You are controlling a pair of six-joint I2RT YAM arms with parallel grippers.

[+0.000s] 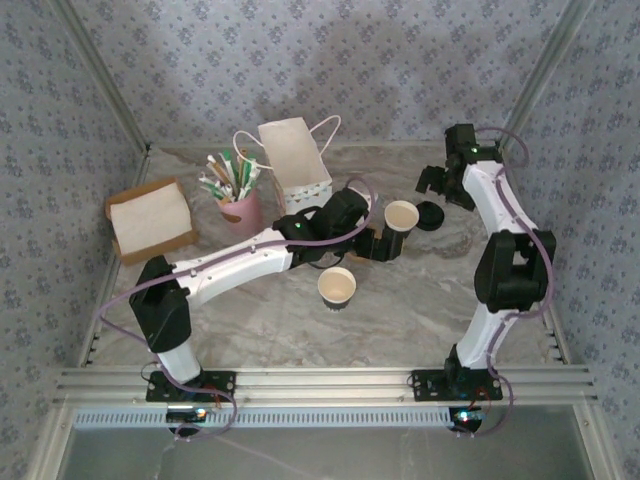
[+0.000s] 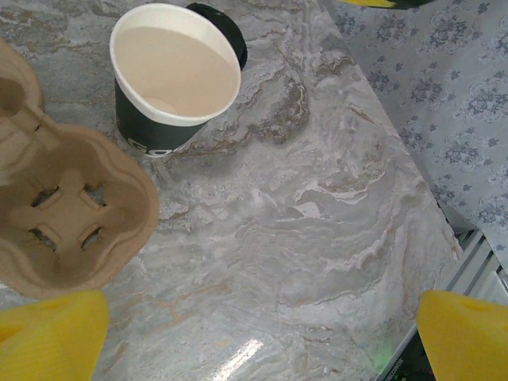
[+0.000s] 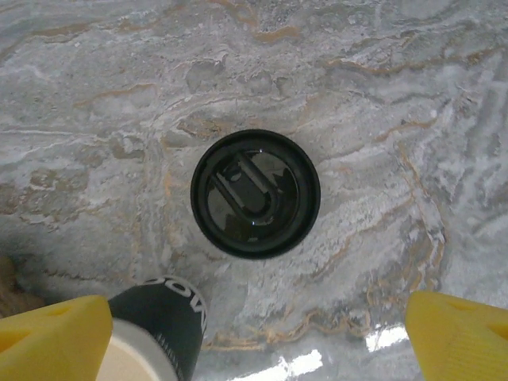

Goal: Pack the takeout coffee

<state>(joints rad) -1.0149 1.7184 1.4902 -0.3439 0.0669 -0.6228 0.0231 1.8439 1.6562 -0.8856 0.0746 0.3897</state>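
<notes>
Your left fingers (image 2: 51, 337) are spread wide and empty over the bare surface (image 2: 317, 238), with the cup carrier (image 2: 63, 214) at 9 o'clock. Your right fingers (image 3: 55, 337) gape above the black lid (image 3: 255, 194). From the top camera, the takeout coffee (image 1: 337, 287) stands untouched at 7 o'clock from the dark cup (image 1: 400, 217).

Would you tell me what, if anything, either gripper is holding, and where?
Nothing is held: left gripper open beside the dark paper cup, right gripper open above the round black lid.
</notes>
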